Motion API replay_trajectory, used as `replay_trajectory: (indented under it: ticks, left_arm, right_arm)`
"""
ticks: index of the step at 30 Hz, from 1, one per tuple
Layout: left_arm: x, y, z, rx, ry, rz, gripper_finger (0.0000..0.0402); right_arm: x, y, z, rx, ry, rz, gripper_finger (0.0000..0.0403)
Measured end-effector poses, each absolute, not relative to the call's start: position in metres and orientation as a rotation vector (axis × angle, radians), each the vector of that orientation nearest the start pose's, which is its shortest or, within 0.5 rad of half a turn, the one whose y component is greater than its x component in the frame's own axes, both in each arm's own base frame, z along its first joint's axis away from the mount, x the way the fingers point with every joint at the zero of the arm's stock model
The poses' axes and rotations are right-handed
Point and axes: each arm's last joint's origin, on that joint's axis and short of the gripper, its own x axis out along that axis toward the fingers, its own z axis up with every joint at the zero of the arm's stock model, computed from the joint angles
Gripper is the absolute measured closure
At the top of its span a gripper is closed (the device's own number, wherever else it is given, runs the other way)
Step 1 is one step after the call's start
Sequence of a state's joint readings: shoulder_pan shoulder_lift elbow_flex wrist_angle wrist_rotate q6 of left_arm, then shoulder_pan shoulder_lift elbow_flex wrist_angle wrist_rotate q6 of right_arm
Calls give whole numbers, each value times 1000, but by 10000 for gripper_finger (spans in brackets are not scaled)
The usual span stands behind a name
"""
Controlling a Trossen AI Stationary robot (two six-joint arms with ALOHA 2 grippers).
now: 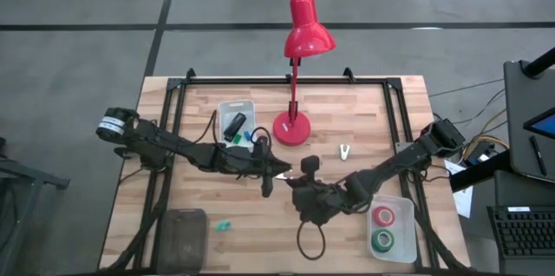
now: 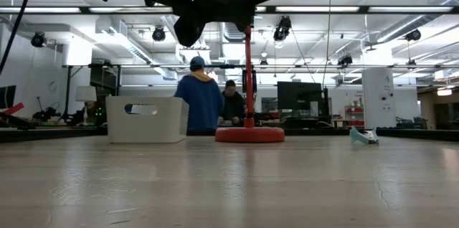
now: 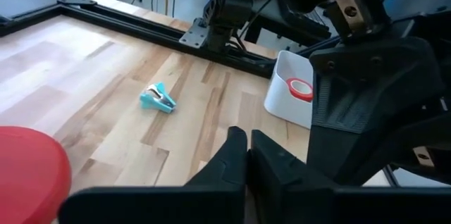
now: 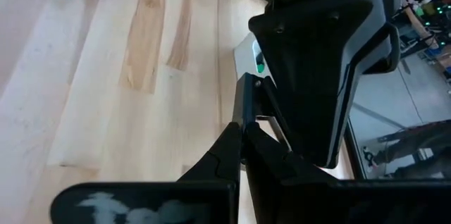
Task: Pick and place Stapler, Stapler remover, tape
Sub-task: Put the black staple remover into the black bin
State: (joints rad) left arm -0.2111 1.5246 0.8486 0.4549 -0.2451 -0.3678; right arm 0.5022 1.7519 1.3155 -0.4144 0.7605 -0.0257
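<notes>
While both grippers are held clenched on nothing above the table's middle, the left gripper (image 1: 279,170) just beside the right gripper (image 1: 299,179), the stapler (image 1: 234,125) is seen in the white bin (image 1: 220,116) and two tape rolls (image 1: 382,228) in the tray (image 1: 404,204).

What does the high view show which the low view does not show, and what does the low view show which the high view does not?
Only the high view shows the stapler in its white bin, the red tape and green tape in the other white tray, and the dark container.

Only the low view shows the room behind, with two people at a bench.

Both share the red lamp, the staple remover, and both grippers: left gripper and right gripper, both shut and empty, mid-table.
</notes>
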Motion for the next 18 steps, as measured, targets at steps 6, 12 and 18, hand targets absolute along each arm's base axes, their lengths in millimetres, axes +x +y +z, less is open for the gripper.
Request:
replay_trajectory:
  ticks: [6, 12, 18]
  left_arm:
    - [324, -62, 240, -301, 207, 71, 389]
    - [324, -62, 240, -290, 208, 70, 395]
    - [324, -62, 238, -286, 220, 70, 396]
  right_arm:
    - [337, 162, 247, -518, 691, -238, 394]
    - [337, 162, 247, -489, 688, -246, 393]
    - [335, 163, 247, -449, 692, -255, 356]
